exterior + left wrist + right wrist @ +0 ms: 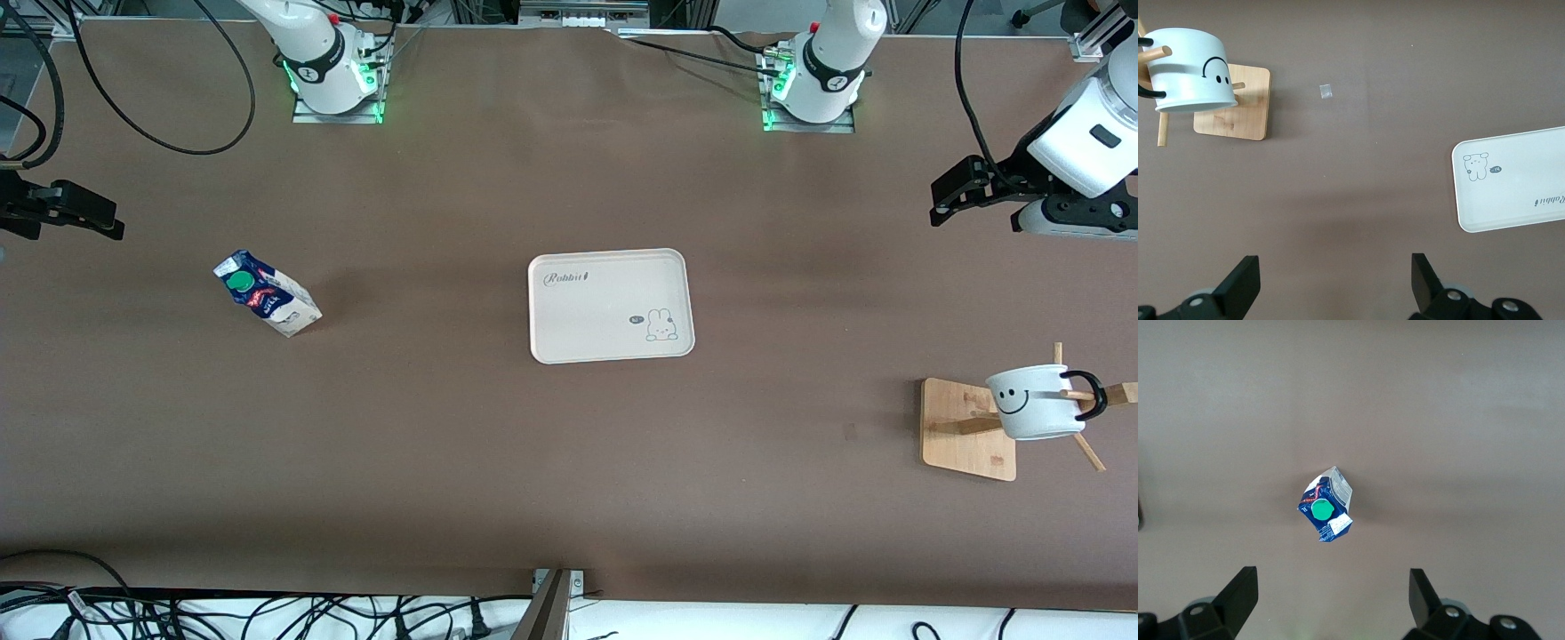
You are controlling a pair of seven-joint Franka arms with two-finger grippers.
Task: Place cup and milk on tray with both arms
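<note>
- The left gripper hangs over bare table at the left arm's end, jaws wide apart, holding nothing.
- The right gripper hangs over the right arm's end, jaws likewise apart and empty.
- The cup hangs by its handle on a peg of the wooden rack, mouth tipped sideways, well apart from the left gripper.
- The milk stands upright on the table, green cap up, near the right gripper and well apart from the tray.
- The tray lies mid-table between the two, with nothing on it; neither pick has begun.
- To do it well, I judge: drop the right gripper squarely across the milk's flat sides, below the gable; lift the cup along its peg, not straight up, so the rack stays put.
- The table is plain brown and flat; cables run along its edges.
</note>
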